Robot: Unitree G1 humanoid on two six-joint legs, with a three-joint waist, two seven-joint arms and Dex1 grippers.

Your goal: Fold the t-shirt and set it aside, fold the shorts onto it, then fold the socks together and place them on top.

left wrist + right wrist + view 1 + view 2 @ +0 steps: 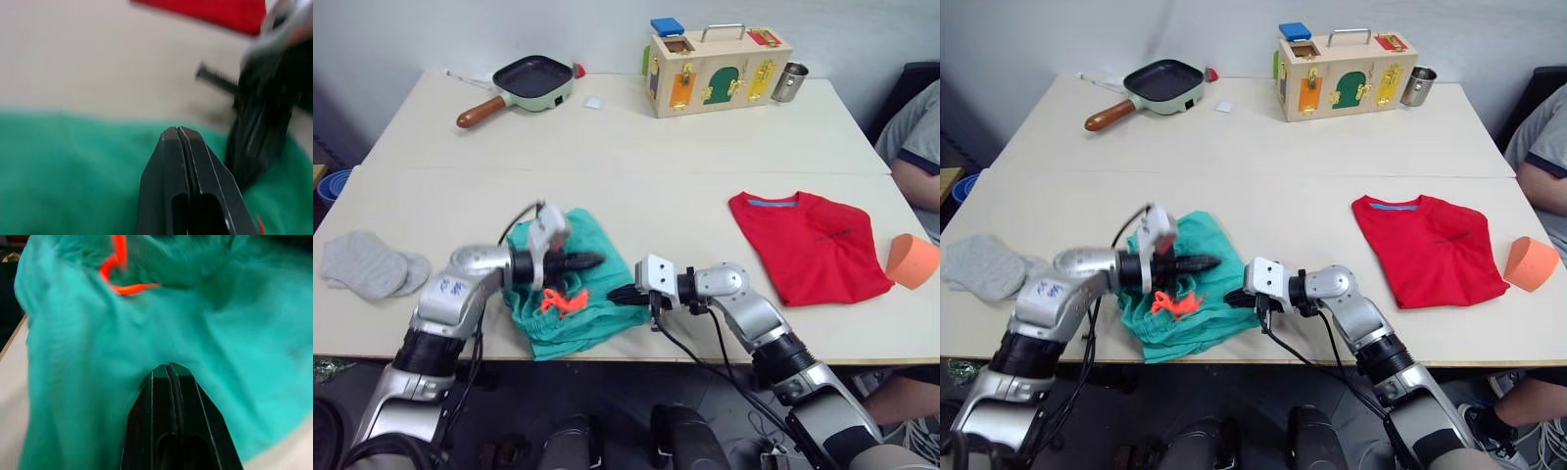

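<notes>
The teal shorts (570, 294) lie crumpled near the table's front edge, with the orange drawstring (562, 302) on top. My left gripper (595, 260) is shut, with nothing seen between its fingers (168, 161), and hovers low over the shorts' upper part, pointing right. My right gripper (617, 294) is shut too, its tips at the shorts' right edge and pressed into the teal fabric (234, 347). The red t-shirt (808, 245) lies folded at the right. The grey socks (370, 264) rest at the far left of the table.
At the back stand a frying pan (533, 80), a wooden latch box (717, 67) and a metal cup (790, 82). An orange cup (911, 260) lies beside the t-shirt. A person's arm (913, 162) shows at the right edge. The table's front edge (636, 357) is close.
</notes>
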